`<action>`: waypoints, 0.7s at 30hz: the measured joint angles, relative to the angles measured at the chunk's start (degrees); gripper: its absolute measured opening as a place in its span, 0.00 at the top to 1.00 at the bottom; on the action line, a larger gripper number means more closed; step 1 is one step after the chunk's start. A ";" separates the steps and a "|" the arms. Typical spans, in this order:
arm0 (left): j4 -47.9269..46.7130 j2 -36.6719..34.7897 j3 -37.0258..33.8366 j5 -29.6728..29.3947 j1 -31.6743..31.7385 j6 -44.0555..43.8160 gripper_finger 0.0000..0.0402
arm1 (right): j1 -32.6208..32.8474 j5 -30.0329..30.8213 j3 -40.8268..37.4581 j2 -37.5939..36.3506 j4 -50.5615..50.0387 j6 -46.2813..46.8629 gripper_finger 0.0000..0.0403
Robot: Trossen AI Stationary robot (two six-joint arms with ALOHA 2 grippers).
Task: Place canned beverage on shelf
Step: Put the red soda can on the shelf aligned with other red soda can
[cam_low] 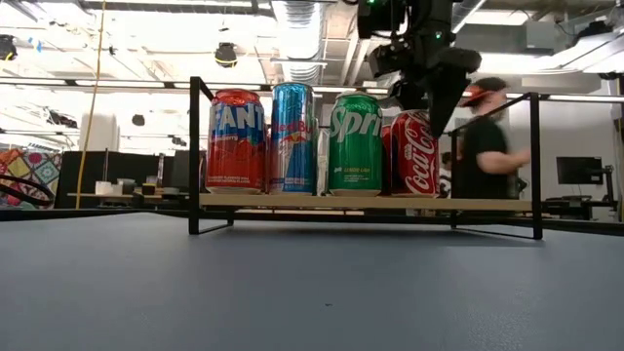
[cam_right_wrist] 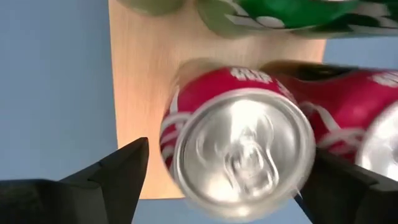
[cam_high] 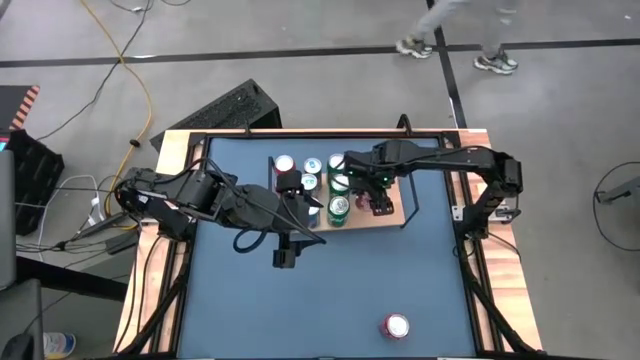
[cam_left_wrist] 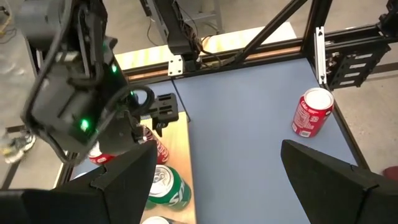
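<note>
The shelf [cam_high: 395, 213] is a light-wood board with black wire end frames, standing at the far middle of the blue table. Fanta, Red Bull, Sprite and Coca-Cola cans stand upright on it in the low view. My right gripper [cam_right_wrist: 230, 160] is open and points down over the Coca-Cola can [cam_right_wrist: 239, 149]. Its fingers stand on either side of the can's top, with a gap showing at one finger. In the low view, my right gripper [cam_low: 435, 115] is just above that can [cam_low: 414, 154]. My left gripper [cam_left_wrist: 217, 168] is open and empty above the shelf's near left corner.
Another red can [cam_high: 397, 326] stands upright on the table near its front edge, also in the left wrist view [cam_left_wrist: 313, 112]. A second red can [cam_right_wrist: 360, 106] stands right beside the Coca-Cola can. A person walks in the room behind the shelf [cam_low: 487, 146].
</note>
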 joint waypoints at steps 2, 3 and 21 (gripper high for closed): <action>0.00 0.02 0.00 -0.06 0.00 -0.02 0.18 | 0.00 0.02 0.00 -1.28 -0.26 0.36 0.10; 0.00 0.02 0.00 -0.07 0.00 -0.03 0.18 | 0.00 0.00 0.00 -2.16 -0.46 0.67 0.10; 4.87 0.03 0.00 -2.73 -0.19 4.92 0.18 | 8.38 5.92 -14.18 -26.66 5.15 27.75 0.52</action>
